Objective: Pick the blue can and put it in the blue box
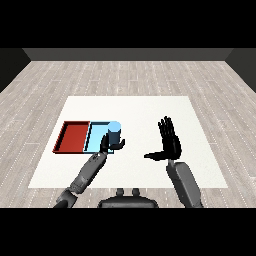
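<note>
Left hand [107,145] is curled round the blue can [115,134], holding it upright over the right end of the blue tray [95,136], approx at the tray's right edge; can't tell from the head view whether the can's base is touching the tray floor or hanging just above it. So by my read this is the carrying step: pick looks done, carry looks still under way, release not yet done. Next move, imo, calls for carrying the can further left, clear of the tray's right rim, before lowering it till it rests flat, then uncurling the fingers and lifting the hand off w/o tipping it, since an upright can may topple if nudged sideways. Right hand [169,140] is well apart on the other side of the table [145,107], fingers straight and spread, thumb out, holding nothing. The red tray [72,136] lies touching the blue 1 on its left, no can in it. No brand, label or writing readable on the can, either of the 2 trays, or the table.
</note>
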Available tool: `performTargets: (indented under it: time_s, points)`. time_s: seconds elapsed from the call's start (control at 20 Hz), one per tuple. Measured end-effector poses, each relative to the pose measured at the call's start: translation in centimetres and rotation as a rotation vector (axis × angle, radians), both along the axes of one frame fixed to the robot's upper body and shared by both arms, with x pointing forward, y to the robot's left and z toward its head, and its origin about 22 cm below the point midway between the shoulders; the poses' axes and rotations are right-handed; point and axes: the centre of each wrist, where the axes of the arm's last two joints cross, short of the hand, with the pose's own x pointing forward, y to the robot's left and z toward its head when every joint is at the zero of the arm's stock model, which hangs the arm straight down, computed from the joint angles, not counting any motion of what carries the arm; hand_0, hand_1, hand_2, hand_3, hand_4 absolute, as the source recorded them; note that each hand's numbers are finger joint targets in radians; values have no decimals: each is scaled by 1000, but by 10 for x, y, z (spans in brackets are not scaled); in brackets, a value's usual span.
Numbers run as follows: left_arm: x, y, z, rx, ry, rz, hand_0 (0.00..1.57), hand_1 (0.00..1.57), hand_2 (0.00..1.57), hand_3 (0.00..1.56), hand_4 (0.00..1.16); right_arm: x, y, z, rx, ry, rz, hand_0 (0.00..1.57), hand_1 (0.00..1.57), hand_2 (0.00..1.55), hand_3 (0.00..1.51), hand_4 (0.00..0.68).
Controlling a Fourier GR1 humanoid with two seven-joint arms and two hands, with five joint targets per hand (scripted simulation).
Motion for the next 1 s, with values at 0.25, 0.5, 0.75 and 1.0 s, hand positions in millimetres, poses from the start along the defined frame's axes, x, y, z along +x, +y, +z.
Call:
performTargets:
  time_s: [0.25,0.5,0.75,1.0]
  points:
    - [16,48,2,56,53,92,1571,1571,1571,1496,1120,-9,-37,-5,-4,-1,-77,0,0,0,0,0]
    - [28,99,-3,99,158,220,1571,1571,1571,1506,1089,-18,-42,-5,-10,17,-121,0,0,0,0,0]
    - [44,131,-1,159,274,295,1571,1571,1571,1486,1051,-7,-45,-9,-15,24,-145,0,0,0,0,0]
    - [52,135,-9,249,404,371,1548,1548,1484,1382,971,4,-49,-21,1,61,-157,0,0,0,0,0]
